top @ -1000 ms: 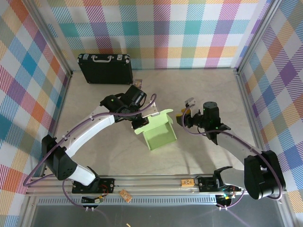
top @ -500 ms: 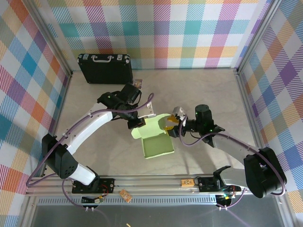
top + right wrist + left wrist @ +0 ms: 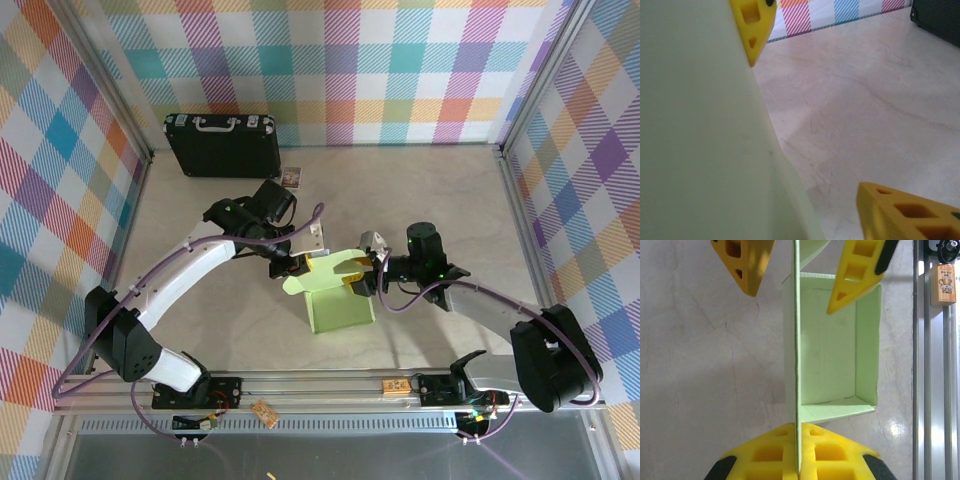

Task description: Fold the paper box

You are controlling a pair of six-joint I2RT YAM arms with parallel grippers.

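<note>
The paper box (image 3: 340,300), pale green card, lies as an open tray at the table's middle with one flap standing up. My left gripper (image 3: 290,266) is shut on that upright flap's edge. In the left wrist view its yellow fingers (image 3: 765,455) pinch the thin card (image 3: 796,365), with the paper box tray (image 3: 835,340) to the right. My right gripper (image 3: 362,272) is open at the box's far right corner, one finger on each side of the flap. In the right wrist view the card (image 3: 695,140) stands between the fingers (image 3: 754,25) of the right gripper (image 3: 805,125).
A black case (image 3: 222,143) with a silver handle stands against the back wall, and a tiny picture card (image 3: 292,176) lies near it. A metal rail (image 3: 320,384) runs along the near edge. Checked walls close in the left, back and right sides.
My right gripper has moved left from clear of the box to straddle its flap, and it has opened wider. My left gripper has kept its hold and turned the box slightly.
</note>
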